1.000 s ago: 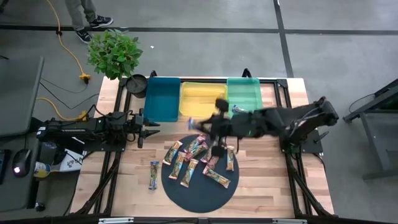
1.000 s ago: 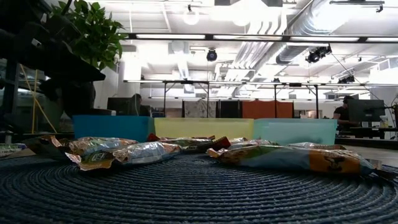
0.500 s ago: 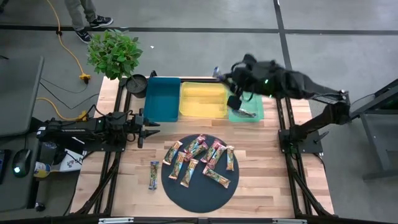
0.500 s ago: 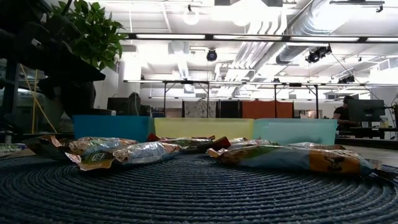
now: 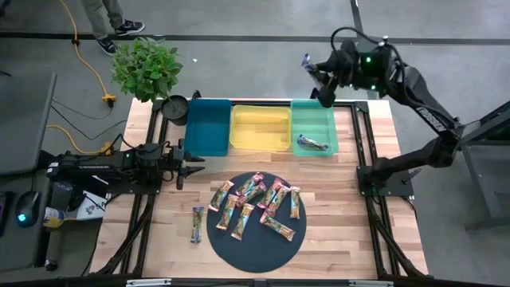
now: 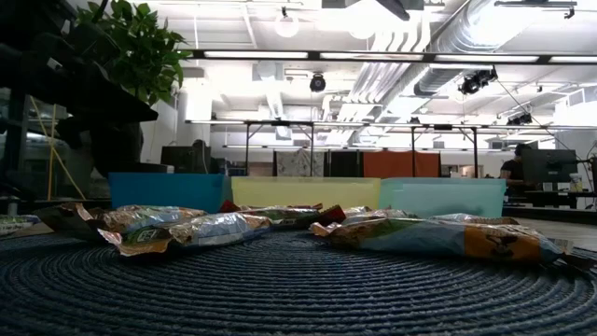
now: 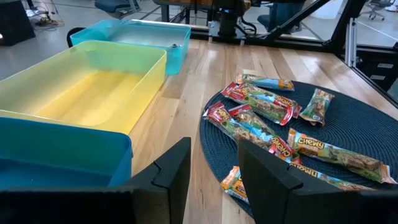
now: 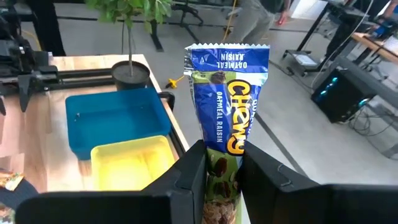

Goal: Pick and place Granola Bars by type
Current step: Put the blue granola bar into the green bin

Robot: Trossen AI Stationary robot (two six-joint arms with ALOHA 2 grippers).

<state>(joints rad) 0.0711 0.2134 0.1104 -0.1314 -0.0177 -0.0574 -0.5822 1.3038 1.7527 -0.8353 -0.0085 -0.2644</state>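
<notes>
Several granola bars (image 5: 256,203) lie in a loose heap on the dark round mat (image 5: 255,249); they also show in the left wrist view (image 7: 261,106) and the low view (image 6: 215,227). One blue bar (image 5: 196,223) lies on the wood left of the mat. Another bar (image 5: 313,144) lies flat in the green tray (image 5: 312,119). My right gripper (image 5: 315,76) is raised high past the table's far edge, behind the green tray, shut on a blue bar (image 8: 227,106). My left gripper (image 5: 185,163) waits open at the table's left side. My right gripper pinches the blue-wrapped bar between its two fingers at one end (image 8: 219,167). The rest of the bar sticks out past the fingertips, in line with them, its far crimped end (image 8: 227,53) free. It is lifted clear, high above the table.
Three trays stand side by side along the far edge: blue (image 5: 209,126), yellow (image 5: 260,127) and green. A potted plant (image 5: 147,68) stands at the far left corner. Bare wood lies between trays and mat. A person's legs (image 5: 107,20) show on the floor beyond.
My right gripper, shut on the blue bar, has risen a little from high above the mat's far side and swung toward the far edge, passing over the green tray and ending beyond the table's far edge. The bar has been carried along, lifted clear.
</notes>
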